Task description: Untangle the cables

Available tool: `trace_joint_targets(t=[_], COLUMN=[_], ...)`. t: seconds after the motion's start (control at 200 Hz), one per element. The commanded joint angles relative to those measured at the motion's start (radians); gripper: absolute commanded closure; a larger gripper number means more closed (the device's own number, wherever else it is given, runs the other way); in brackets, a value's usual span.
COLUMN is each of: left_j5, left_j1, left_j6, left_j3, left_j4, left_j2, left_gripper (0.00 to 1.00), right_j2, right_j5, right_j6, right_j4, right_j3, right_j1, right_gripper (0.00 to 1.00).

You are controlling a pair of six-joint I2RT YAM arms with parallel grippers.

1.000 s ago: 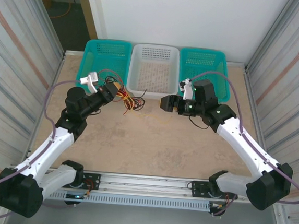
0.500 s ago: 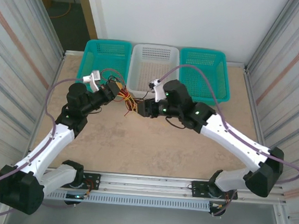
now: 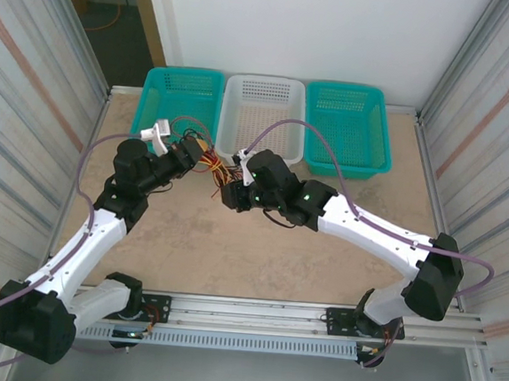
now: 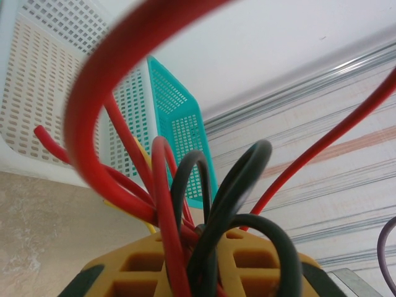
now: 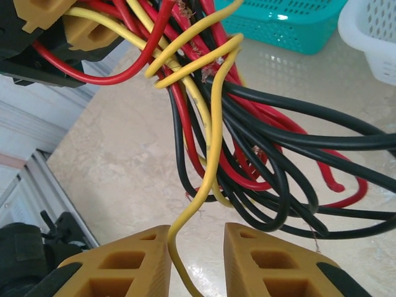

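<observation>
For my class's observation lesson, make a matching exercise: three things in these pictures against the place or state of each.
Column one
1. left hand
2. right hand
3. white basket

Column two
A. between two teal baskets
B. shut on red and black cables
C. open, a yellow cable between its fingers

Pairs: 1-B, 2-C, 3-A

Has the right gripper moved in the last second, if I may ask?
Yes, the right gripper swung left, away from the right teal basket, to the cables by the white basket.
</observation>
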Motion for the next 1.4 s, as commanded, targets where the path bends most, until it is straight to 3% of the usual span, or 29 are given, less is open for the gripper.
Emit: trace_joint_targets(t=[0.0,0.19,0.341,0.441,0.681,0.812,0.927,1.092,1.162,1.253,1.393], left_j5=[0.015,0.018,0.041,0.081,0.263,0.299,0.309,0.236,0.204,0.121,0.004], left_j1=[0.009,0.019,0.023,0.024,0.016,0.009,0.004,0.035,0.075,0.119,0.147], left_j6=[-0.013,0.015,0.056,0.064,-0.033,-0.117,-0.272,-0.375,-0.343,-0.199,-0.033], left_j3=[0.040,0.042,0.046,0.041,0.021,0.023,0.012,0.016,0.031,0.060,0.091], left_j4=[0.035,0.004,-0.016,0.001,0.200,0.258,0.439,0.577,0.491,0.224,-0.067], left_j2=[0.001,-0.007,-0.001,0.006,0.065,0.076,0.089,0.040,-0.009,-0.097,-0.160], left_gripper=[1.00,1.00,1.00,1.00,1.00,1.00,1.00,1.00,1.00,1.00,1.00], right_j2=[-0.017,-0.047,-0.078,-0.096,-0.103,-0.030,0.067,0.104,0.071,-0.019,-0.209], right_j5=[0.043,0.057,0.095,0.085,-0.120,-0.263,-0.379,-0.423,-0.395,-0.379,-0.351], right_j6=[0.011,-0.004,-0.035,-0.046,-0.077,-0.077,-0.078,0.002,0.030,0.068,0.064], right_j4=[-0.010,-0.011,-0.058,-0.110,-0.100,-0.041,0.035,0.197,0.232,0.273,0.202], right_j3=[0.025,0.027,0.053,0.082,0.084,0.084,0.057,-0.074,-0.144,-0.256,-0.371], right_j1=[0.004,0.001,-0.017,-0.091,-0.365,-0.501,-0.542,-0.531,-0.529,-0.559,-0.616], right_gripper=[0.80,1.00,1.00,1.00,1.00,1.00,1.00,1.00,1.00,1.00,1.00])
